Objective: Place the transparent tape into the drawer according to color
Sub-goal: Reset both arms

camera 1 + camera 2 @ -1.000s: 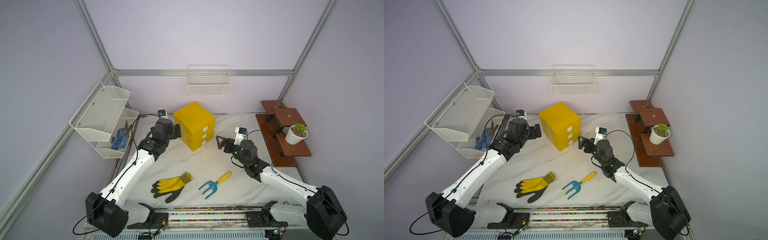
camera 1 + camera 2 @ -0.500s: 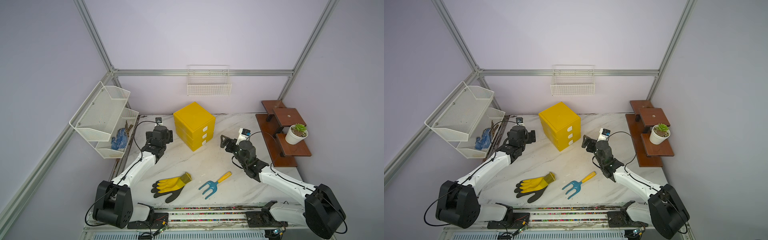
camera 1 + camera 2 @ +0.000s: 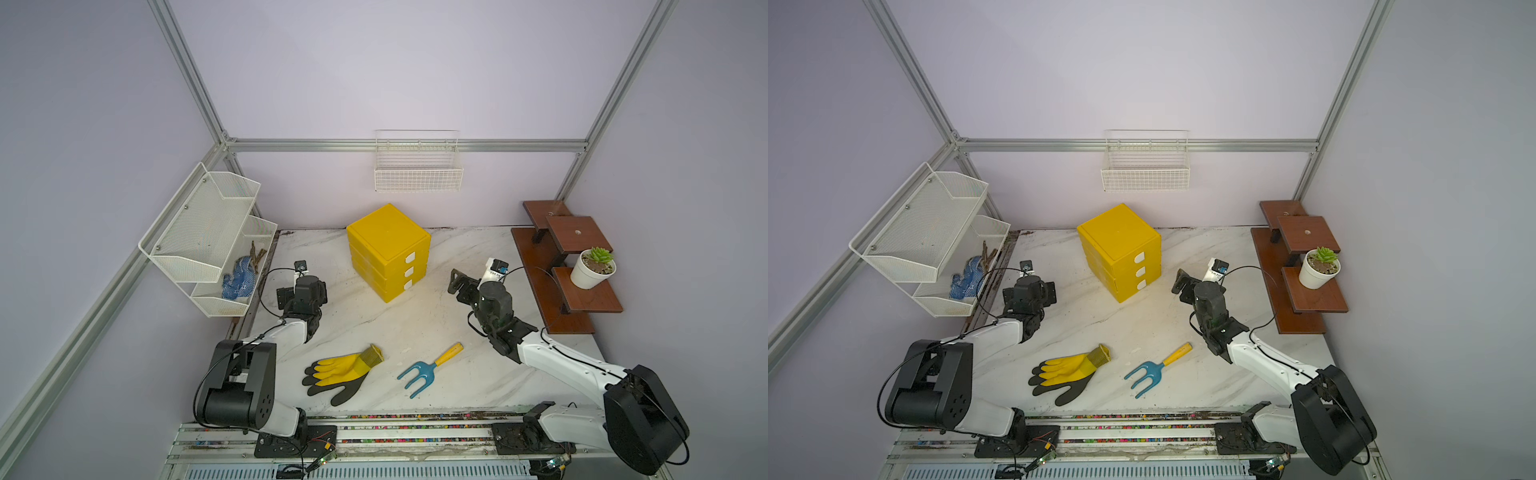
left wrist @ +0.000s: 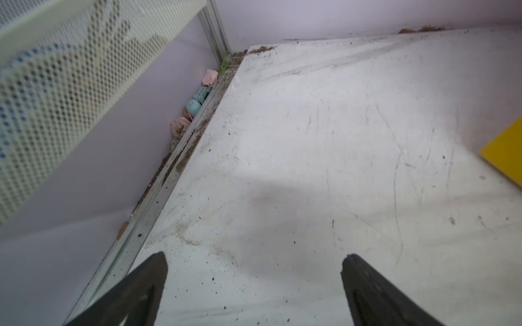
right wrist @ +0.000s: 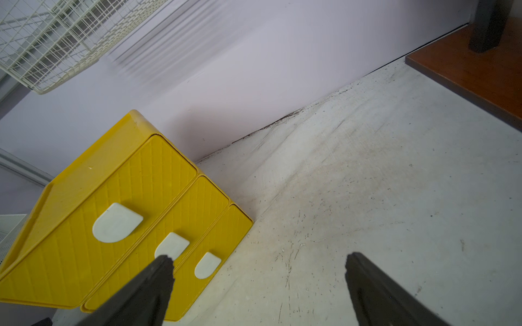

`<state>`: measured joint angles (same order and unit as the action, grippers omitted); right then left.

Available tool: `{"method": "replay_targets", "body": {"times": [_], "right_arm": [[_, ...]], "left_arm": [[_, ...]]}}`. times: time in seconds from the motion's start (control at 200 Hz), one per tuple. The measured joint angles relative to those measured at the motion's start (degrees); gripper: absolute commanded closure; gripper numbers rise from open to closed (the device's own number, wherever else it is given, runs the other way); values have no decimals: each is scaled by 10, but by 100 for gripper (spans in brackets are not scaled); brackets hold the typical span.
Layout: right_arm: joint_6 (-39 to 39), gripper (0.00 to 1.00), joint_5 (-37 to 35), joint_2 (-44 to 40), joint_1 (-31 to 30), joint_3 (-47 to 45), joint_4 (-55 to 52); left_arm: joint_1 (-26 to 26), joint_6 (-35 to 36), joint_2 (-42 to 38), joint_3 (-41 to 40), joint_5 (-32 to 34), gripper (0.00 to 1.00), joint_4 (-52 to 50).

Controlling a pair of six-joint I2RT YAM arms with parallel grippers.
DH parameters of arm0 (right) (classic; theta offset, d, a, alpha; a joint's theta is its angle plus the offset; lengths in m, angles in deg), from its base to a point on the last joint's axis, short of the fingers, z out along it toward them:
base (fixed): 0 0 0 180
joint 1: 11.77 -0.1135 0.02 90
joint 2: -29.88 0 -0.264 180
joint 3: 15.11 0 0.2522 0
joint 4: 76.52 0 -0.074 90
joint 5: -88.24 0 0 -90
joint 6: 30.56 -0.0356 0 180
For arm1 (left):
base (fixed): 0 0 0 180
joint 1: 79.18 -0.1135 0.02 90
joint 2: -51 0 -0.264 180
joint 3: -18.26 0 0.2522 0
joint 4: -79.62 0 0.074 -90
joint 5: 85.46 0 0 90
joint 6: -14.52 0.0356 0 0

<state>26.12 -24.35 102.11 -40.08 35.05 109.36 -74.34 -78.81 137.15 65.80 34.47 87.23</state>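
The yellow drawers (image 3: pixel 399 268) sit shut in their cabinet (image 3: pixel 384 226) at the table's (image 3: pixel 407 332) back middle, contents hidden; where the transparent tape is cannot be told. The right gripper (image 5: pixel 257 268) faces the drawer fronts, jaws wide apart, empty. The left gripper (image 4: pixel 254 265), likewise spread, points over bare table, the blurred wire shelf (image 4: pixel 42 98) off to its left.

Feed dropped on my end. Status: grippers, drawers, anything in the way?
Both open, empty: left gripper, right gripper. All three drawers shut; no tape in sight. Only glove and rake, lying clear of drawers.
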Motion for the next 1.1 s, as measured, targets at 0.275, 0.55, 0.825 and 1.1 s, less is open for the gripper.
{"method": "replay_targets", "body": {"times": [0.275, 0.55, 0.825, 1.1], "right_arm": [[1, 0, -6, 0, 0, -4, 2], [-6, 0, -31, 2, 1, -3, -5], [99, 0, -50, 2, 7, -3, 18], [282, 0, -116, -12, 78, -108, 145]], "left_arm": [[-3, 17, 14, -110, -44, 0, 200], [-7, 31, 42, -144, -94, 0, 308], [-12, 31, 42, -139, -103, 0, 314], [-12, 31, 42, -139, -105, 0, 314]]}}
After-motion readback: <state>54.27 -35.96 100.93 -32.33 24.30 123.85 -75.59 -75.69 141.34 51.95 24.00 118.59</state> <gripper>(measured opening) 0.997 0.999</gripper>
